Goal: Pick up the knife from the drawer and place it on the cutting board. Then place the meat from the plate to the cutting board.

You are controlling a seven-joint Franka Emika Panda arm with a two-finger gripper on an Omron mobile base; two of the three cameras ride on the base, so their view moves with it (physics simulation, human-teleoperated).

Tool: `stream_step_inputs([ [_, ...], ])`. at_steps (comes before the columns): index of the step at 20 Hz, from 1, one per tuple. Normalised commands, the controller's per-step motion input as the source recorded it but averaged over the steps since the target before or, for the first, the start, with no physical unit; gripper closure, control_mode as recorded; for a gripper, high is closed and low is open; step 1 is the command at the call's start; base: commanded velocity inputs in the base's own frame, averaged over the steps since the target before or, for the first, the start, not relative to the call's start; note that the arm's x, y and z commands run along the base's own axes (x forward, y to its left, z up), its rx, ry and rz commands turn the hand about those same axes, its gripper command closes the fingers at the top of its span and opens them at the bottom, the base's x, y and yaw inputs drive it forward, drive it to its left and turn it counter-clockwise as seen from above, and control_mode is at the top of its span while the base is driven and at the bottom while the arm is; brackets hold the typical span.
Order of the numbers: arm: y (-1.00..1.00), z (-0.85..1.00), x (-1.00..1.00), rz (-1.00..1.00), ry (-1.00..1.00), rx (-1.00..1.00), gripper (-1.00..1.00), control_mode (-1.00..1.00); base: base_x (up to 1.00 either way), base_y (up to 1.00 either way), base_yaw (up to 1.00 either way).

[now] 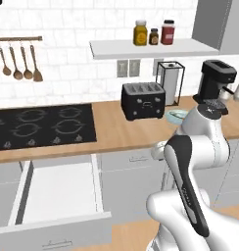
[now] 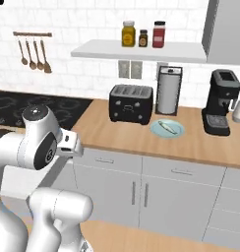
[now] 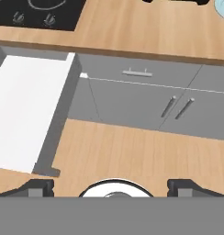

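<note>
Running across the middle of the left base view, a light wooden bench (image 1: pixel 116 132) meets a white tiled wall. A black cooktop (image 1: pixel 40 126) sits at its left, and wooden spoons (image 1: pixel 18 61) hang in the upper left corner. A black toaster (image 1: pixel 142 101) stands near the centre, a paper towel roll (image 1: pixel 171 82) just right of it, and a black coffee machine (image 1: pixel 215 81) at the right. Three jars (image 1: pixel 153 33) stand on a white shelf (image 1: pixel 155 48) in the upper part of the frame. Grey cabinet doors (image 2: pixel 156 197) with bar handles fill the lower centre of the right base view.

At the lower left of the left base view the drawer (image 1: pixel 23 198) stands pulled out; the white inside that shows is bare, and the knife cannot be made out in it. In the right base view the light blue plate (image 2: pixel 178 132) lies right of centre on the bench, in front of the paper towel roll, with the pale meat (image 2: pixel 167 126) on it.

In the hand view the gripper (image 3: pixel 111 187) sits at the bottom edge, its fingers (image 3: pixel 38 187) spread wide apart over the wood floor (image 3: pixel 132 151), holding nothing.
</note>
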Motion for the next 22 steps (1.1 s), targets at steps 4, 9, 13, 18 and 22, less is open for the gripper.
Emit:
stream_step_inputs([
  [4, 0.00, 0.00, 0.00, 0.00, 0.00, 0.00, -1.00, 1.00, 0.93, -1.00, 0.00],
  [9, 0.00, 0.00, 0.00, 0.00, 0.00, 0.00, -1.00, 1.00, 0.80, -1.00, 0.00],
  [13, 0.00, 0.00, 0.00, 0.00, 0.00, 0.00, -1.00, 1.00, 0.67, -0.96, 0.02],
  [18, -0.03, -0.06, 0.17, 0.04, 0.00, 0.01, -1.00, -1.00, 0.31, -0.40, 0.03],
  [22, 0.18, -0.26, 0.38, 0.08, 0.00, 0.00, -1.00, -1.00, 0.00, 0.00, 0.00],
])
